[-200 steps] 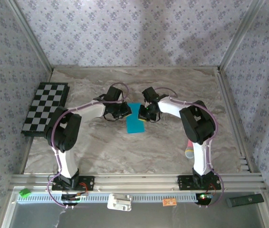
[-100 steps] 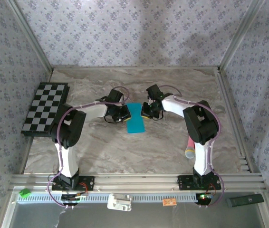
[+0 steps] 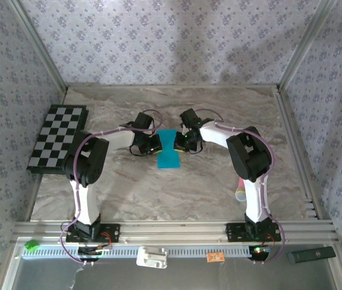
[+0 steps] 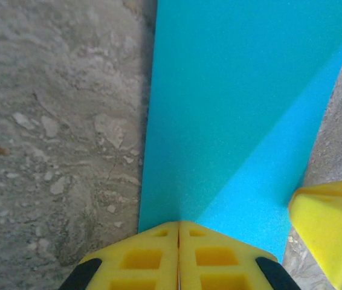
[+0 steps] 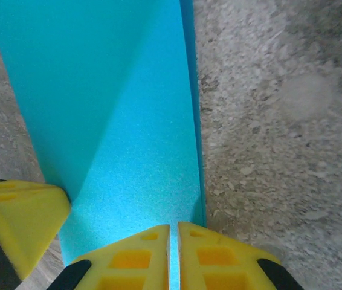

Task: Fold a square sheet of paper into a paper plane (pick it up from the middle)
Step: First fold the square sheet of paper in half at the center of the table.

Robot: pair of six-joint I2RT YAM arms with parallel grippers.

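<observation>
The left jaws are shut, the right ones slightly open. The left gripper (image 4: 179, 232) has its yellow fingers pressed together on one edge of the teal sheet of paper (image 4: 237, 90). The right gripper (image 5: 171, 232) is at the opposite edge, with a sliver of teal showing between its fingers. Beyond each pair of fingers the sheet runs away as a narrow creased strip. A diagonal shade line crosses it, which suggests part of it is tilted up off the marble table (image 4: 56, 121). From above, the sheet sits mid-table between the two grippers, drawn in narrow where they reach it and wider toward the arm bases. Well apart from it, a pink stick (image 3: 241, 190) lies beside the right arm, and a checkered board (image 3: 56, 138) rests at the left edge. A lengthwise fold seems to be in hand, far from a finished plane. The next move calls for bringing the edges together evenly and pressing the crease without skewing or tearing the thin paper.
</observation>
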